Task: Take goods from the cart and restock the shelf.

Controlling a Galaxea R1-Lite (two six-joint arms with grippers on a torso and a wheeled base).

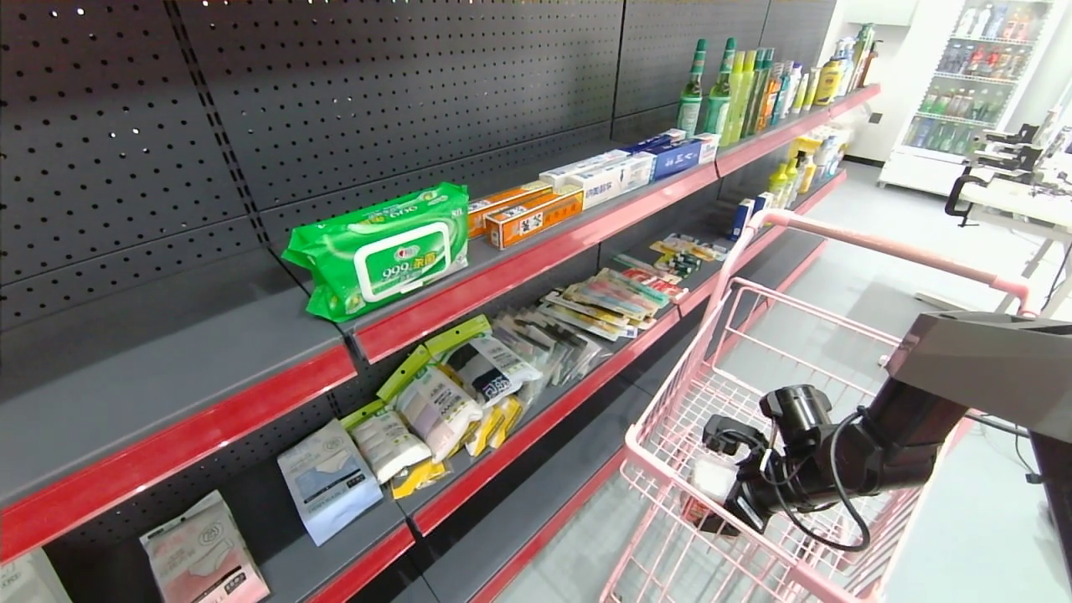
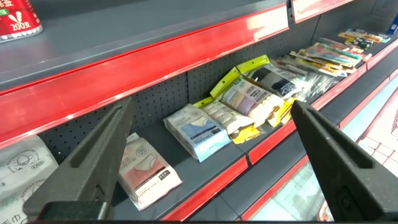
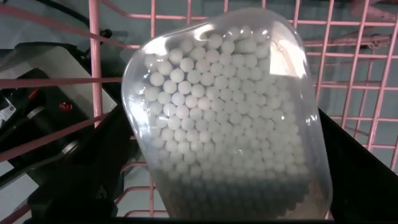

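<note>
My right gripper [image 1: 712,496] is down inside the pink cart [image 1: 754,293], open around a clear tub of cotton swabs [image 3: 227,118]. The tub stands tilted between the two dark fingers [image 3: 81,174], and it appears as a small white shape [image 1: 713,479] in the head view. My left gripper [image 2: 211,106] is open and holds nothing. It faces the lower shelf [image 2: 205,171], where several packets [image 2: 199,130] lie.
The upper shelf [image 1: 167,368] carries a green wet-wipe pack [image 1: 381,247], orange and white boxes [image 1: 536,213] and, farther along, bottles [image 1: 729,88]. The lower shelf holds packets [image 1: 435,410] and toothbrushes [image 1: 603,297]. A drinks fridge [image 1: 963,75] stands far right.
</note>
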